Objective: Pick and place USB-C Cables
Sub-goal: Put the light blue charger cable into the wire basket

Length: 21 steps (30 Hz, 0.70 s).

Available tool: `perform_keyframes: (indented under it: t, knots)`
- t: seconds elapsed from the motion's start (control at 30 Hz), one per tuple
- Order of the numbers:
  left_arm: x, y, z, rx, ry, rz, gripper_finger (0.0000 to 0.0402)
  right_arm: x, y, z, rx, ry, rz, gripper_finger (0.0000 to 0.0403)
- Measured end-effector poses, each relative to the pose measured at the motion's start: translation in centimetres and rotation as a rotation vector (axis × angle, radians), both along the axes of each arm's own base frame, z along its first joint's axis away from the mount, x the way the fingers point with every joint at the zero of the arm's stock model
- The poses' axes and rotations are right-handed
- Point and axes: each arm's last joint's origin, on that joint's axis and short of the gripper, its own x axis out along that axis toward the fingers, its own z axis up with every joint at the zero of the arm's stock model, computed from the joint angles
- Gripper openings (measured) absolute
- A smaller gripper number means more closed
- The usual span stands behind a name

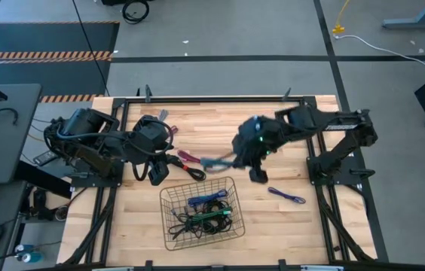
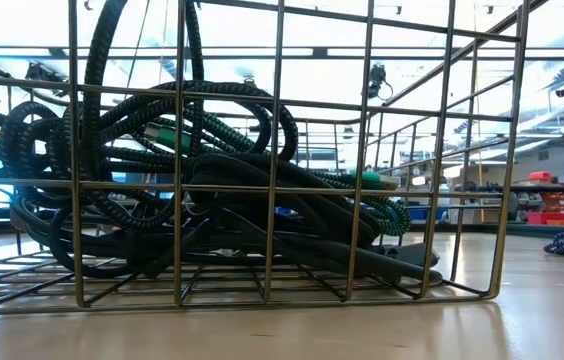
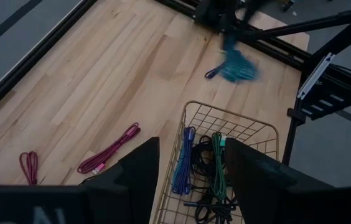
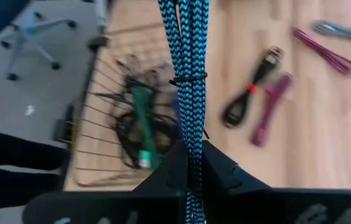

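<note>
Right pincer: closed tight on a teal cable, a zigzag-braided bundle bound by a thin tie, gripped at one end with the rest hanging free; in the high view it is carried above the surface, just beside the wire basket on its far-right side. Left pincer: fingers set apart and holding nothing, waiting beyond the basket's far-left corner. Basket contents: a tangle of several black cables, a green cable and a blue cable, piled loosely and reaching well up the mesh walls. Loose stock on the surface: a magenta cable and a smaller magenta coil beyond the far edge of the basket; a black cable with a red band beside them; a purple cable lying to the right of the basket. Step in hand, as judged: transport of the teal bundle to the basket. Hazards: the dangling length could swing and catch on the basket rim or drape over it on release, leaving the bundle half outside; a low approach could let the tail hook the mesh and drag the light basket; the heap inside is high enough that a dropped bundle might slide off toward the rim; both arms are near the basket, so paths could cross.
</note>
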Motion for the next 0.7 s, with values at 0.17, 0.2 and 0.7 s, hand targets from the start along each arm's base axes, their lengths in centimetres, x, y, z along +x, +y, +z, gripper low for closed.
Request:
perform_keyframes:
  t: [0.17, 0.2, 0.7]
  knots:
    - [0.0, 0.0, 0.0, 0.000, 0.000, 0.000, 0.0188, 1.7, 3.8, -0.4, 0.054, -0.023, 0.119, 0.0020]
    - [0.0, 0.0, 0.0, 0.000, 0.000, 0.000, 0.0188, 2.2, 4.6, -0.7, 0.063, -0.023, 0.138, 0.0020]
    - [0.0, 0.0, 0.0, 0.000, 0.000, -0.002, 0.0188, 9.3, 10.4, -11.9, 0.003, 0.209, 0.290, 0.0019]
